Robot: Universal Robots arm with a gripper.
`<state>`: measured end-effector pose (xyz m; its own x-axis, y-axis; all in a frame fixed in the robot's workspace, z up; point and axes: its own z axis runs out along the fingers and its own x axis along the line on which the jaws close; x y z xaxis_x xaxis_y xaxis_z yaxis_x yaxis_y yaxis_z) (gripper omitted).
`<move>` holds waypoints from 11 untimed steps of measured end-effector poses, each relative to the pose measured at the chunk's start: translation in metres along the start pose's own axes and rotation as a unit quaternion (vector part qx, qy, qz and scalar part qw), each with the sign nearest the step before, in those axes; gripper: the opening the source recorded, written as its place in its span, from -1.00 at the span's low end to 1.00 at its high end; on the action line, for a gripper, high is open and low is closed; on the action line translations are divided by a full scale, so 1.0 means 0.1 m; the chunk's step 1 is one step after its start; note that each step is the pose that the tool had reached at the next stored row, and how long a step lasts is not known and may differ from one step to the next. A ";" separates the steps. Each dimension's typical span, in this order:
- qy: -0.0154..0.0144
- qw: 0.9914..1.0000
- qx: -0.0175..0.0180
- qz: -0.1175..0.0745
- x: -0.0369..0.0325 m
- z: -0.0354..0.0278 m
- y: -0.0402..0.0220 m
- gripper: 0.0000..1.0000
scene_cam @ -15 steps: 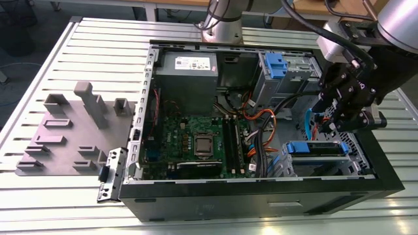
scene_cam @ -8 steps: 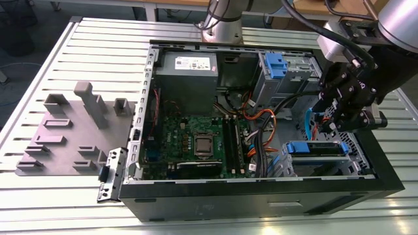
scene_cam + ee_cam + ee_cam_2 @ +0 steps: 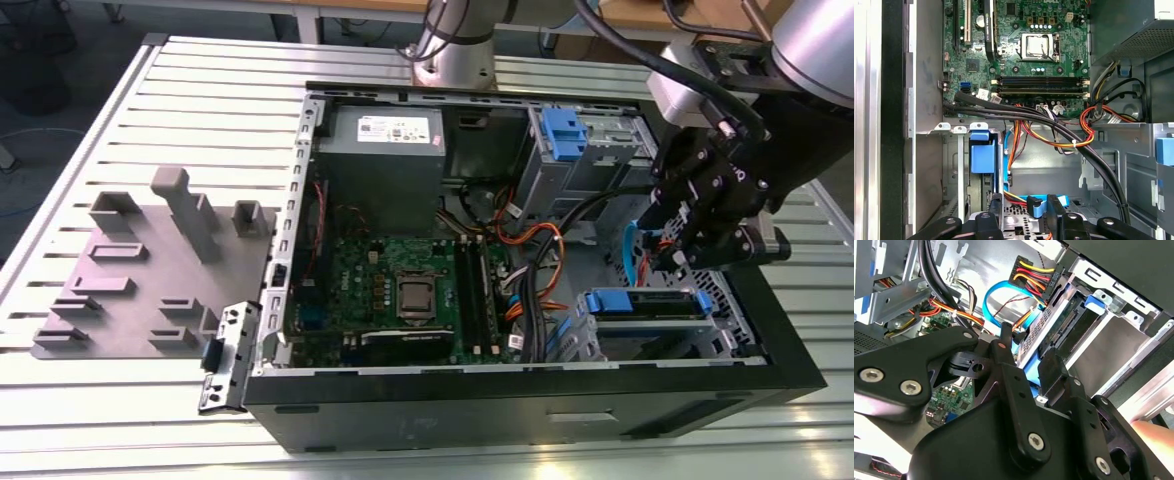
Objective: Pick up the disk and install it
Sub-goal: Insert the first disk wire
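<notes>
While hovering with claw [image 3: 1024,202] spread astride disk [image 3: 1036,206], gripping nothing. Could snag orange cables [image 3: 1015,150] beside disk, yanking plugs.

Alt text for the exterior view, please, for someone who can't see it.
A robot arm's end effector hangs over the drive bays at the exterior view's right of an open computer case, close to the disk in its blue carrier. The case lies on a slatted metal table, a grey fixture plate beside it.
</notes>
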<state>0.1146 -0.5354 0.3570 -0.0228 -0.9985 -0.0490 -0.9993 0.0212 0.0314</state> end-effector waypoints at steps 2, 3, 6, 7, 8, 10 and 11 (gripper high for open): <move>0.000 1.000 0.000 0.000 0.000 0.000 0.000 -0.04; 0.000 1.000 0.000 0.000 0.000 0.000 0.000 -0.04; 0.000 1.000 0.000 0.000 0.000 0.000 0.000 -0.07; 0.000 1.000 0.000 0.000 0.000 0.000 0.000 -0.19; 0.000 1.000 0.000 0.000 0.000 0.000 0.000 -0.31; 0.000 1.000 0.000 0.000 0.000 0.000 0.000 -0.43; 0.000 1.000 0.000 0.000 0.000 0.000 0.000 -0.55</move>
<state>0.1146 -0.5354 0.3570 -0.0228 -0.9986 -0.0485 -0.9993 0.0213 0.0314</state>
